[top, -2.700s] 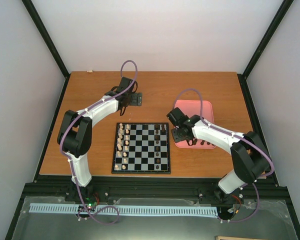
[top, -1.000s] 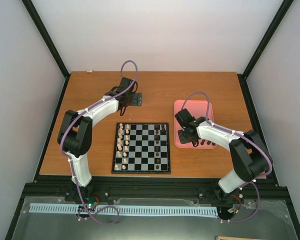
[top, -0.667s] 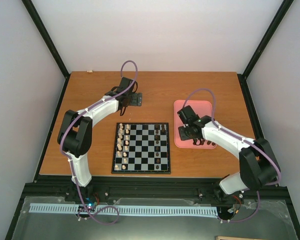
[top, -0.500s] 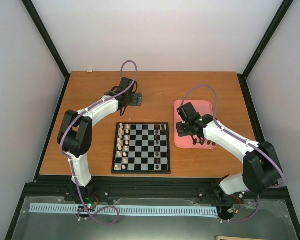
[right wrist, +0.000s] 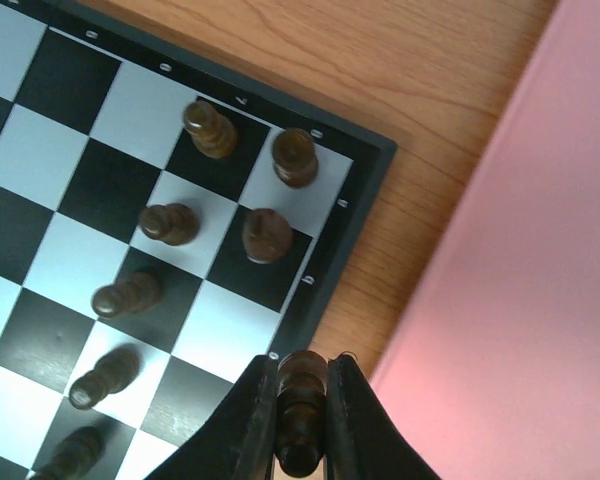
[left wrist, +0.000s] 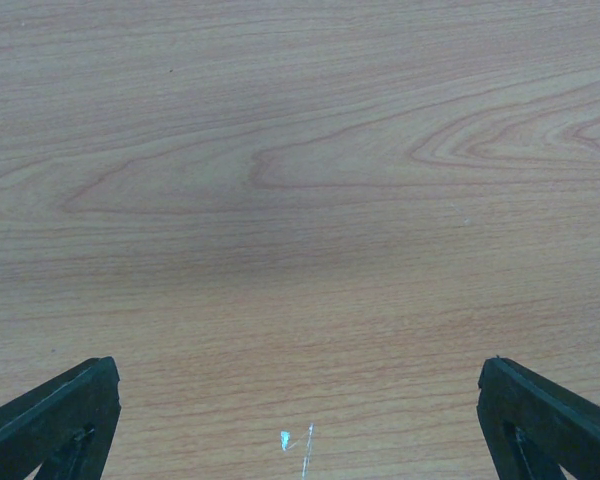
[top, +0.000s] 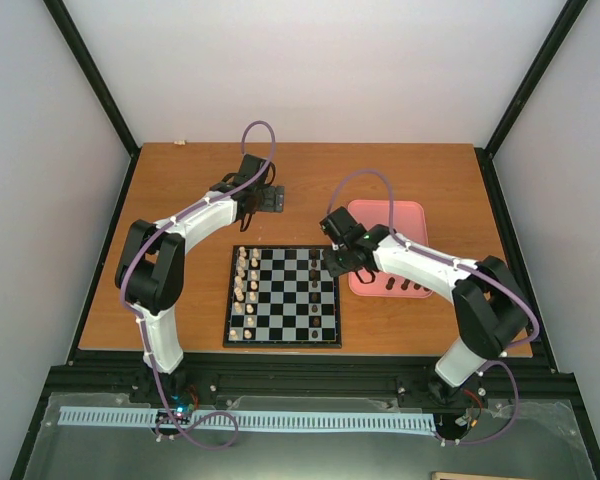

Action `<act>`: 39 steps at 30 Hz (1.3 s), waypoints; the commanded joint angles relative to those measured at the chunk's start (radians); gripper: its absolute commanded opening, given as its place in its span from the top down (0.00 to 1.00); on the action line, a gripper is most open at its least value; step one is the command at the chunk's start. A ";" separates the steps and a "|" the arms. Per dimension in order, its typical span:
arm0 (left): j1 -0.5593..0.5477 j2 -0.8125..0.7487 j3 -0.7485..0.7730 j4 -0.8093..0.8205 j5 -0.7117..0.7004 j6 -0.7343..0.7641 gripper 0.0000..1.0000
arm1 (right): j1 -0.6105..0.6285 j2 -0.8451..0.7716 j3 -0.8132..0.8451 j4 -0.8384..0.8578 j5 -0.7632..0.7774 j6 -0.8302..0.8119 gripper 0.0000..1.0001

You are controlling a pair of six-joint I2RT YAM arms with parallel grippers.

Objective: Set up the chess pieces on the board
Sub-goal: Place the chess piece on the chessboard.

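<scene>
Swinging off the pink tray (top: 400, 215), the right claw (top: 332, 262) now hangs over the right edge of the board (top: 280, 344), near its far corner; half a second ago it was above the tray's left side. Its jaws are clamped on a dark piece (right wrist: 302, 400), held upright between the fingers (right wrist: 262, 400) just off the board's black frame, above the strip of worktop (top: 180, 180) between board and tray. Several other dark pieces (right wrist: 266, 235) stand on the squares nearby, in two loose columns along that edge. A few more dark ones (top: 395, 285) remain in the tray's near end. Pale pieces (top: 245, 280) fill the board's left side. The left claw (top: 265, 198) has not shifted: it sits beyond the board's far edge, jaws wide apart over bare wood.
</scene>
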 commanded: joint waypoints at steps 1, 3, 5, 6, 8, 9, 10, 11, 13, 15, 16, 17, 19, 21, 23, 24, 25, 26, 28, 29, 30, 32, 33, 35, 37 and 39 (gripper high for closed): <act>0.004 0.017 0.040 -0.014 -0.008 -0.006 0.00 | 0.035 0.040 0.049 0.022 0.010 0.013 0.92; 0.004 0.014 0.039 -0.014 -0.011 -0.005 0.00 | 0.046 0.057 0.058 0.020 0.014 0.015 0.92; 0.005 0.012 0.038 -0.013 -0.010 -0.005 0.00 | 0.055 0.070 0.062 0.023 0.021 0.018 0.92; 0.005 0.011 0.037 -0.013 -0.009 -0.005 0.00 | 0.057 0.077 0.062 0.025 0.020 0.019 0.92; 0.004 0.011 0.036 -0.013 -0.009 -0.005 0.00 | 0.064 0.092 0.064 0.030 0.016 0.021 0.92; 0.004 0.010 0.035 -0.013 -0.010 -0.005 0.00 | 0.068 0.102 0.066 0.031 0.012 0.022 0.92; 0.004 0.009 0.035 -0.013 -0.010 -0.005 0.00 | 0.071 0.107 0.068 0.034 0.010 0.021 0.92; 0.004 0.009 0.035 -0.013 -0.010 -0.005 0.00 | 0.073 0.110 0.068 0.035 0.010 0.022 0.92; 0.004 0.009 0.034 -0.012 -0.010 -0.007 0.00 | 0.075 0.118 0.070 0.040 0.009 0.022 0.92; 0.004 0.009 0.033 -0.013 -0.008 -0.006 0.00 | 0.075 0.125 0.072 0.045 0.007 0.021 0.92; 0.004 0.009 0.033 -0.012 -0.008 -0.007 0.00 | 0.075 0.127 0.074 0.047 0.004 0.019 0.92; 0.004 0.009 0.034 -0.013 -0.008 -0.006 0.00 | 0.075 0.131 0.076 0.048 0.002 0.019 0.92; 0.004 0.009 0.034 -0.013 -0.009 -0.005 0.00 | 0.075 0.139 0.079 0.050 0.002 0.019 0.91; 0.004 0.009 0.034 -0.013 -0.010 -0.005 0.00 | 0.075 0.147 0.083 0.051 0.002 0.017 0.91; 0.004 0.010 0.034 -0.013 -0.010 -0.005 0.00 | 0.075 0.151 0.087 0.052 0.001 0.016 0.91; 0.004 0.011 0.035 -0.013 -0.009 -0.005 0.00 | 0.075 0.153 0.086 0.052 0.000 0.015 0.91; 0.004 0.010 0.036 -0.013 -0.009 -0.005 0.00 | 0.075 0.153 0.088 0.054 0.001 0.014 0.91; 0.004 0.011 0.035 -0.012 -0.009 -0.005 0.00 | 0.075 0.153 0.088 0.052 0.000 0.014 0.91; 0.004 0.012 0.035 -0.013 -0.010 -0.005 0.00 | 0.075 0.153 0.091 0.047 0.000 0.012 0.91; 0.004 0.012 0.035 -0.014 -0.010 -0.005 0.00 | 0.075 0.154 0.091 0.046 -0.001 0.013 0.91; 0.004 0.012 0.036 -0.014 -0.011 -0.005 0.00 | 0.075 0.154 0.091 0.045 -0.003 0.013 0.91; 0.005 0.013 0.036 -0.013 -0.010 -0.005 0.00 | 0.077 0.153 0.088 0.040 -0.007 0.013 0.91; 0.004 0.014 0.037 -0.012 -0.010 -0.005 0.00 | 0.079 0.151 0.085 0.041 -0.007 0.014 0.91; 0.004 0.014 0.037 -0.012 -0.010 -0.005 0.00 | 0.083 0.151 0.082 0.035 -0.005 0.018 0.91; 0.004 0.015 0.036 -0.012 -0.009 -0.007 0.00 | 0.087 0.152 0.080 0.032 -0.002 0.020 0.91; 0.004 0.015 0.037 -0.012 -0.006 -0.008 0.00 | 0.089 0.151 0.077 0.029 0.001 0.023 0.91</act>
